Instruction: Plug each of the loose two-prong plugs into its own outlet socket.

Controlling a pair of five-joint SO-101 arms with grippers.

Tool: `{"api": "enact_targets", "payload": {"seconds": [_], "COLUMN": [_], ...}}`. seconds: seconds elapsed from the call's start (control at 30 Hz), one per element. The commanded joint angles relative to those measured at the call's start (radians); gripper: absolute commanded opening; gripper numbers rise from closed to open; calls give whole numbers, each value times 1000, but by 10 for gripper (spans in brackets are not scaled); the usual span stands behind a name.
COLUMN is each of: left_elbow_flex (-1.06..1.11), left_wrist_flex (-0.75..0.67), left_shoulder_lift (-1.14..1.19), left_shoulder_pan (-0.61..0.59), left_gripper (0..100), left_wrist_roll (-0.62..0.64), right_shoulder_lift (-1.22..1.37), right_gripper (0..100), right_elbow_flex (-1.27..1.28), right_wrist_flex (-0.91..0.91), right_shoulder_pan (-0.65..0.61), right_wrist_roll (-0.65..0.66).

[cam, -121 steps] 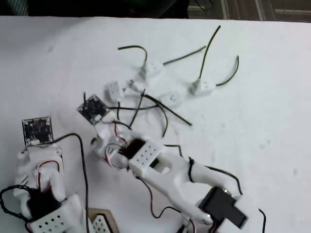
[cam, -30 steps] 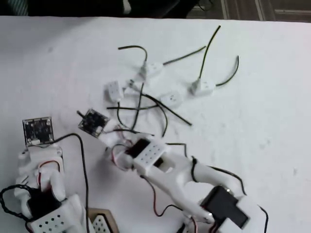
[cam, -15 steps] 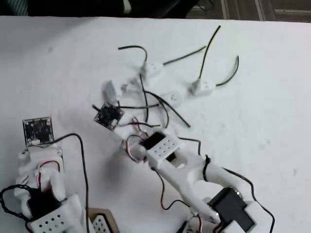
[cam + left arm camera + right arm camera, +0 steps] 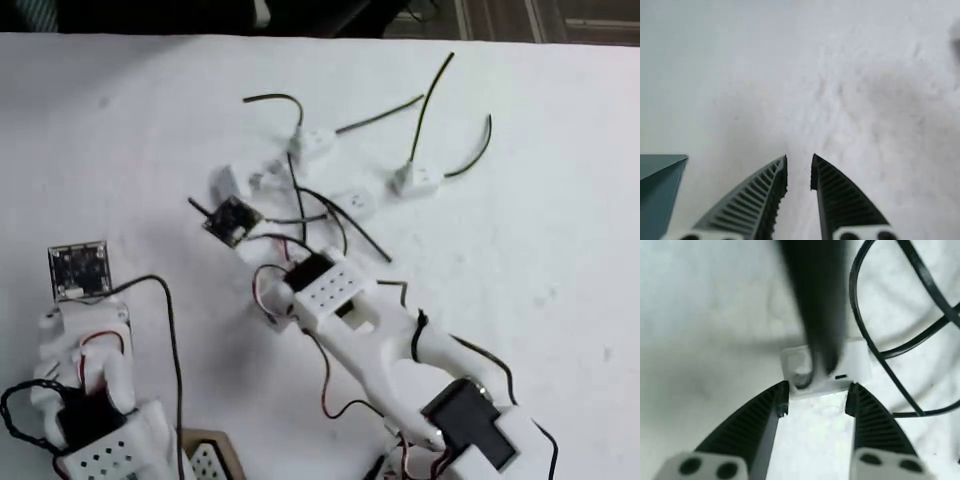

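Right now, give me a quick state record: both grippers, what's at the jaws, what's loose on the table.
right gripper: open, tips flanking a white connector
white connector: black cord crosses it; plug or socket unclear
left gripper: narrowly open, empty, over bare table
loose connectors: three farther back, each with a dark cord

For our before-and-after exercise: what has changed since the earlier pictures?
The right gripper advanced into the cable tangle; it is open, tips at a white connector, which got nudged and tilted. The left gripper and the other connectors kept their places.
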Motion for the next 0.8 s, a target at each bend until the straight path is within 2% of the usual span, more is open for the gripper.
{"api": "enact_targets", "payload": {"seconds": [0.0,0.5,0.57,0.7,0.77], "left_elbow_flex": [-2,-2,-2,-2,0], "left_wrist_flex": [-31,-31,-31,-31,-31], "left_shoulder_lift": [-7,-7,-7,-7,-7], "left_shoulder_pan": [-7,-7,-7,-7,-7], "left_gripper": [98,100,100,100,100], "left_wrist_roll": [-5,-5,-5,-5,-5], "right_shoulder_lift": [-27,-130,-124,-44,13], "right_gripper": [180,179,148,10,36], "right_elbow_flex": [-41,-32,-31,-26,-26], "right_wrist_flex": [4,2,2,-65,-90], "right_shoulder_pan": [12,-47,-47,-44,-31], "right_wrist_roll": [-12,-12,-12,-3,-3]}}
